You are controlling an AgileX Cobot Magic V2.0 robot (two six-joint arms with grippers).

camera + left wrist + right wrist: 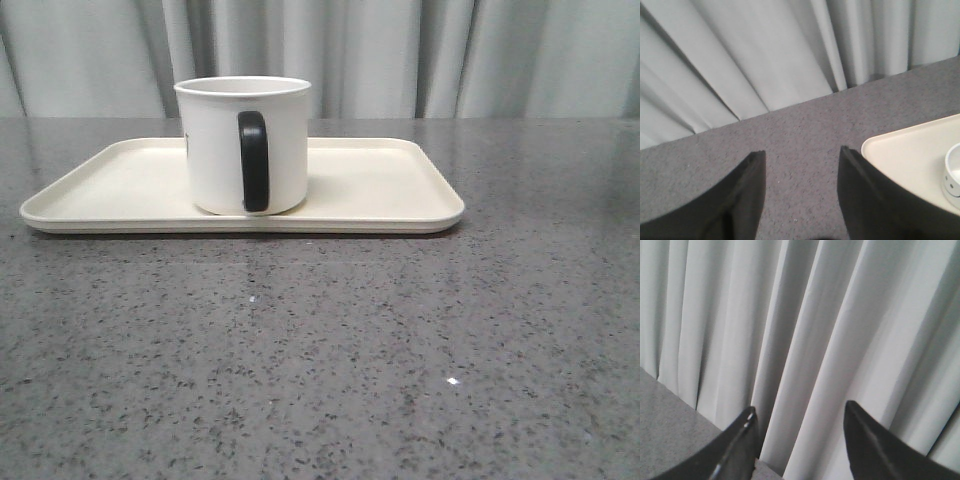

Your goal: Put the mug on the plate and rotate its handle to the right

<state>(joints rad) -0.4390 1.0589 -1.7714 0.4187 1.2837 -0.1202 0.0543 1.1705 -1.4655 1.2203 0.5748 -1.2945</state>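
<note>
The white mug (245, 145) stands upright on the cream-white plate (380, 185), left of the plate's middle. Its black handle (253, 160) faces the front camera. A sliver of the black face print shows at the mug's left edge. In the left wrist view the plate's corner (905, 155) and a part of the mug (952, 175) show at the picture's edge. My left gripper (801, 152) is open and empty above bare table, apart from the plate. My right gripper (801, 410) is open and empty, facing the curtain. Neither gripper shows in the front view.
The grey speckled table (320, 360) stretches in front of the plate. A pale pleated curtain (400, 50) hangs behind the table's far edge and also shows in the left wrist view (765, 50) and the right wrist view (840, 315).
</note>
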